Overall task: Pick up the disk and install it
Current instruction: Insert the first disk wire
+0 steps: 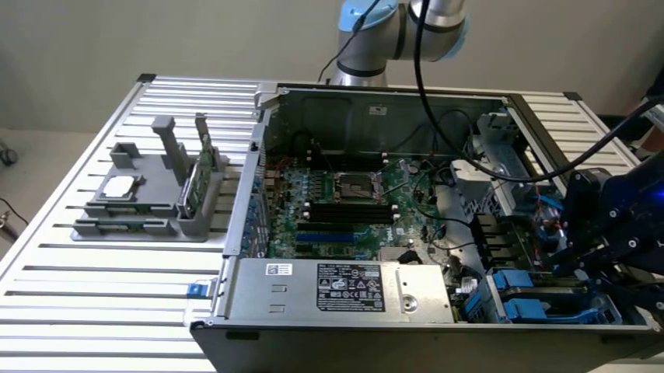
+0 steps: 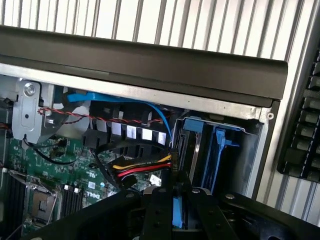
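Observation:
In the wrist view my gripper [image 2: 178,200] is shut on a narrow blue strip, the carrier edge of the disk [image 2: 178,216], which stands edge-on between the black fingers [image 2: 156,212]. The rest of the disk is hidden by the gripper body. Just beyond the fingertips is the drive bay [image 2: 220,145] with upright blue carrier rails in the case corner. In the exterior view the gripper [image 1: 587,260] hangs low over that bay [image 1: 539,299] at the case's near corner on the exterior view's right.
The open computer case holds a motherboard [image 1: 343,202] and a power supply [image 1: 343,287]. Red, yellow and black cables [image 2: 140,170] lie close beside the fingers. A grey fixture [image 1: 145,194] holding a silver chip [image 1: 120,185] and a green card [image 1: 190,190] stands on the slatted table.

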